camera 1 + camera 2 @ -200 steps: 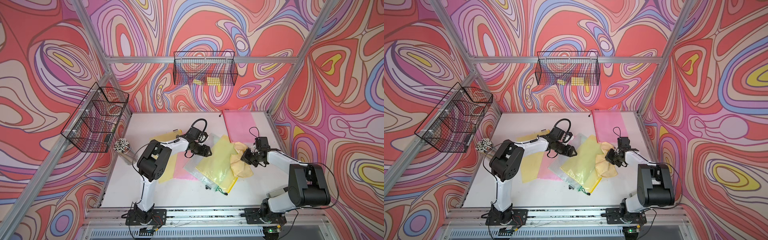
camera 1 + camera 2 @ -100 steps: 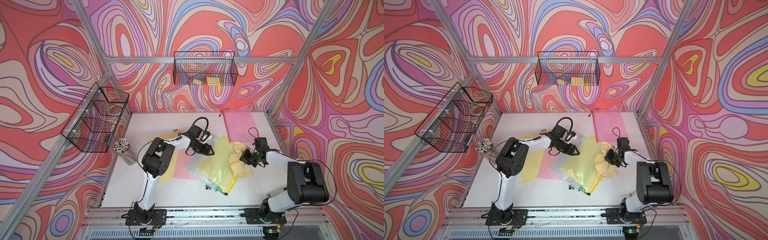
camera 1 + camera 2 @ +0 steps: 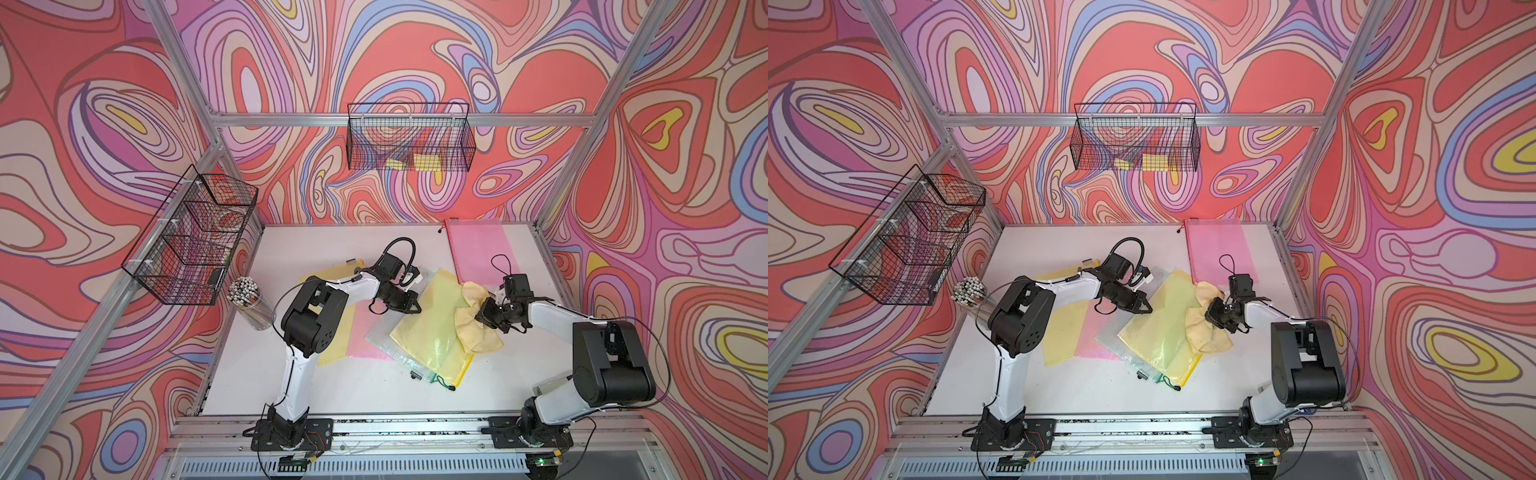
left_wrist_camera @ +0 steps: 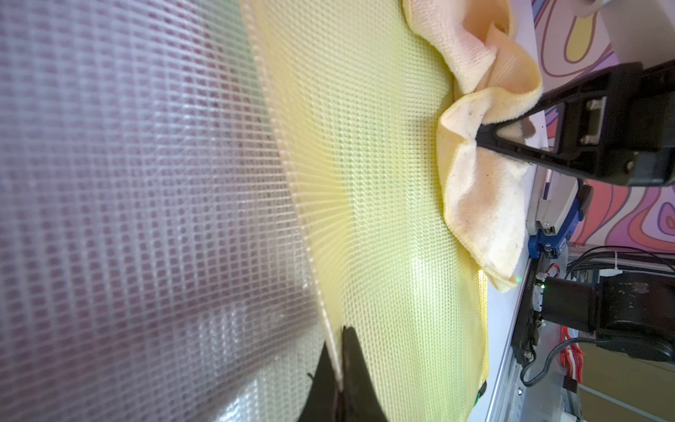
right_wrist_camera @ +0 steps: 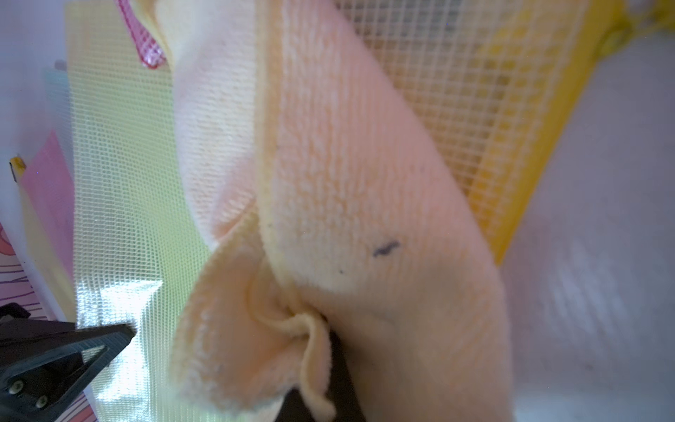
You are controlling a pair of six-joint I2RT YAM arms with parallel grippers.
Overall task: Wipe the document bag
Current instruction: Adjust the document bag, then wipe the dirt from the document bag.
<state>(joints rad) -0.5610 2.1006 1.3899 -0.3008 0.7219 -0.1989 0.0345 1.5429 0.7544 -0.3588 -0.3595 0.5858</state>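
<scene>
We note the yellow document bag [image 3: 432,332] on the table [image 3: 324,245], atop a clear bag [image 3: 380,332]. Left jaws pinch its edge; right jaws clenched on the cloth [image 3: 473,338] resting on it.

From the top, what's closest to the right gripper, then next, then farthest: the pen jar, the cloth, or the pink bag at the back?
1. The cloth, pinched in the right gripper.
2. The back pink bag, just behind it by the back wall.
3. The pen jar, far across at the table's left edge.
</scene>
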